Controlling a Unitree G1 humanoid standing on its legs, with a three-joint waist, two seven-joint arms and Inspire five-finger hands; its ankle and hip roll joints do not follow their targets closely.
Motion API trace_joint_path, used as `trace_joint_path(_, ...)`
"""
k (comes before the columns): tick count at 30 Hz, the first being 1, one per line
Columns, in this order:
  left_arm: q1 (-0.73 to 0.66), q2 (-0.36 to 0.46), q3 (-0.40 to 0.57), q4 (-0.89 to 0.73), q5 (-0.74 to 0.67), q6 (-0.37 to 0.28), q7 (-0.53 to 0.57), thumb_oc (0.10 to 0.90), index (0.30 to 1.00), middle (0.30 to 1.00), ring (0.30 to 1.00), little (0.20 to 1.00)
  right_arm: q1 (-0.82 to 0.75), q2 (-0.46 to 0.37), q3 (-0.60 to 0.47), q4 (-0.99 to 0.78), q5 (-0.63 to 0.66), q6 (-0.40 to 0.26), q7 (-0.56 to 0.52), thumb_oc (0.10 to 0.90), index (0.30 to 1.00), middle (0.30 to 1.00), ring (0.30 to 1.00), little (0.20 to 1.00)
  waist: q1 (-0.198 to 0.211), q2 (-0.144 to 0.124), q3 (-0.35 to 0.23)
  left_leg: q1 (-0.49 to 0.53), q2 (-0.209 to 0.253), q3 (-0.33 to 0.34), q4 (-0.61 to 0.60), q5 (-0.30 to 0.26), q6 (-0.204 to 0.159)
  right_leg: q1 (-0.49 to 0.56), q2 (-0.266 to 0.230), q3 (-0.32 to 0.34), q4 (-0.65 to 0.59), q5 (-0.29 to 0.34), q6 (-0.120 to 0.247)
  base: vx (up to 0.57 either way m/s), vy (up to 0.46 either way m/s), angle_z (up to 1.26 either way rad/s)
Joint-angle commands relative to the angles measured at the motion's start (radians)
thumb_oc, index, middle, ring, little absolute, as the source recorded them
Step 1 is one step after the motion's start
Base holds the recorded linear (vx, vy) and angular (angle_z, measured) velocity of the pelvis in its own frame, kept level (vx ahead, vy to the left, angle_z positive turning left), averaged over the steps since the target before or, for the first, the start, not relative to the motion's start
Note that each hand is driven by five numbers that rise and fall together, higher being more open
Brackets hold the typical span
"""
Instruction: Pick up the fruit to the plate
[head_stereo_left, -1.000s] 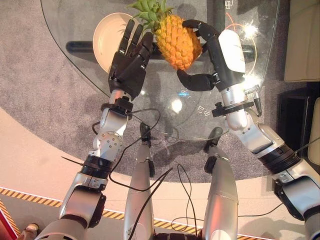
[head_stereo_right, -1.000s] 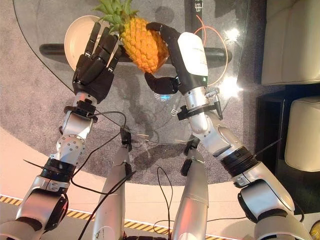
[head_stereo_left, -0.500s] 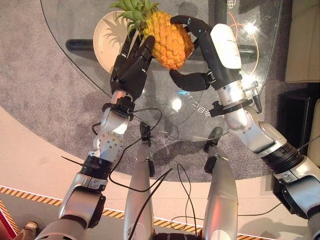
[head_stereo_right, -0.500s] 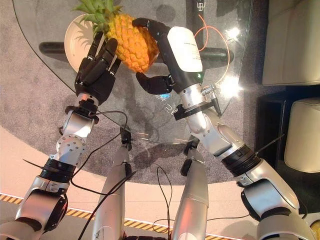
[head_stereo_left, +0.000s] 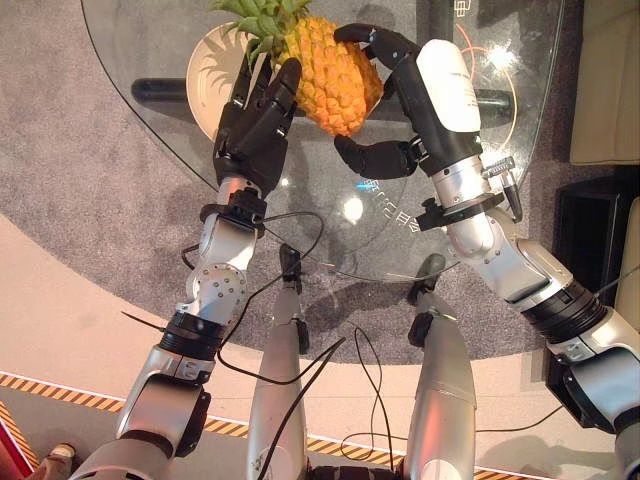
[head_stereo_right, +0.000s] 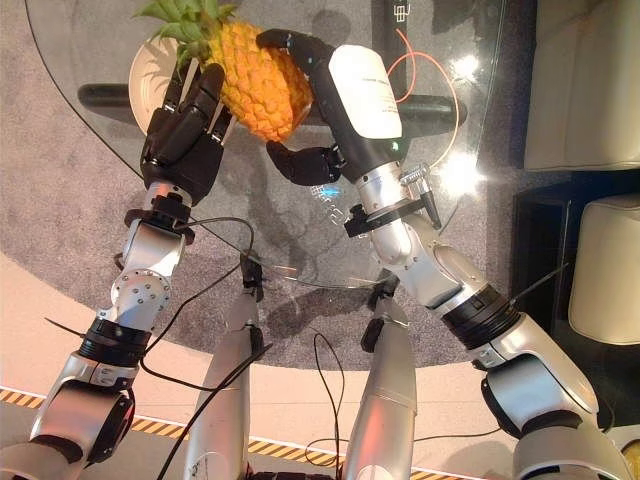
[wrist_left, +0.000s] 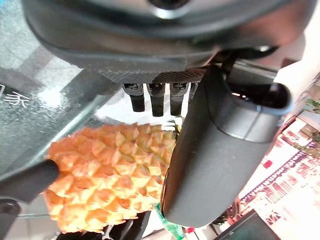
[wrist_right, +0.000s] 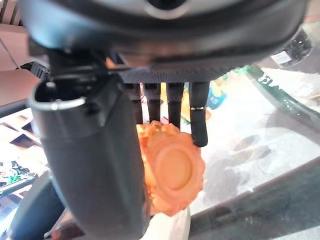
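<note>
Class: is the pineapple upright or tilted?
Tilted: the pineapple leans, crown toward the plate, held in the right hand.

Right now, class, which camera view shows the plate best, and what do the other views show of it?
The left eye view shows the plate best: its cream rim lies on the glass table, beyond the left hand, partly behind the pineapple. The right eye view shows less rim. In the wrist views I cannot make it out for certain.

Orange, diamond-scaled pineapple (head_stereo_left: 335, 82) with green crown – cream plate (head_stereo_left: 205, 68) – grey speckled carpet (head_stereo_left: 90, 190)
</note>
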Motion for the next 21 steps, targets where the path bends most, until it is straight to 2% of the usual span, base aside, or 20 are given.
trace_joint_path(1, -0.079, 0.012, 0.006, -0.185, -0.014, -0.112, -0.031, 0.800, 0.900, 0.900, 0.900, 0.900, -0.155, -0.011, 0.015, -0.187, -0.081, -0.132, -0.023, 0.100, 0.300, 0.300, 0.300, 0.200, 0.013, -0.014, -0.025, -0.025, 0.003, -0.003, 0.075, -0.055, -0.013, 0.102, -0.003, -0.031, -0.197, 0.103, 0.064, 0.00, 0.000, 0.00)
trace_joint_path(9, -0.074, 0.008, 0.027, -0.196, -0.006, -0.139, -0.009, 0.800, 0.900, 0.900, 0.900, 0.900, -0.162, -0.028, 0.031, -0.179, -0.102, -0.147, -0.005, 0.100, 0.300, 0.300, 0.300, 0.200, 0.016, -0.018, -0.025, -0.028, 0.001, -0.006, 0.075, -0.057, -0.013, 0.101, -0.003, -0.034, -0.196, 0.100, 0.063, 0.00, 0.000, 0.00)
trace_joint_path(21, -0.075, 0.016, 0.041, -0.206, -0.029, -0.157, 0.019, 0.800, 0.900, 0.900, 0.900, 0.900, -0.194, -0.065, 0.064, -0.184, -0.170, -0.209, -0.013, 0.100, 0.300, 0.300, 0.300, 0.200, 0.021, -0.019, -0.025, -0.036, -0.002, -0.013, 0.079, -0.059, -0.015, 0.097, -0.002, -0.037, -0.190, 0.096, 0.065, 0.00, 0.000, 0.00)
